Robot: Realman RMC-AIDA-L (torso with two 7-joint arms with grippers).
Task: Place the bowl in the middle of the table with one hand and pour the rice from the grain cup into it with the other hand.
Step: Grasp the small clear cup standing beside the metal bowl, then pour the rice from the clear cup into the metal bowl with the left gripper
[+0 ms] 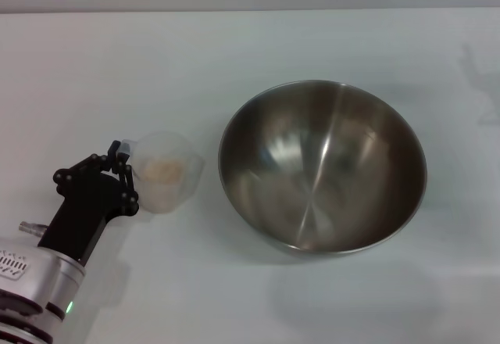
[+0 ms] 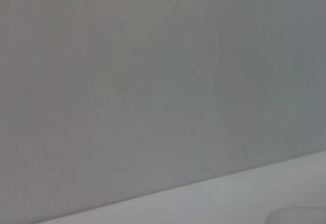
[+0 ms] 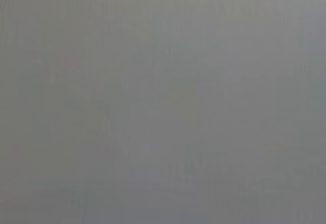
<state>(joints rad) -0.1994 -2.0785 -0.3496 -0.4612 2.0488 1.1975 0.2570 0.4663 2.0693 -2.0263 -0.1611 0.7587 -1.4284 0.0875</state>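
The shiny steel bowl stands upright on the white table, a little right of its middle, with no rice in it. The clear grain cup stands left of the bowl, apart from it, with a small heap of pale rice inside. My left gripper comes in from the lower left and is shut on the cup's handle at the cup's left side. My right gripper is out of view. The left wrist view shows only a grey wall, a strip of table and a bit of the cup's rim; the right wrist view shows plain grey.
The table's far edge runs along the top of the head view, with bare white tabletop around the bowl and cup. A faint shadow lies at the far right.
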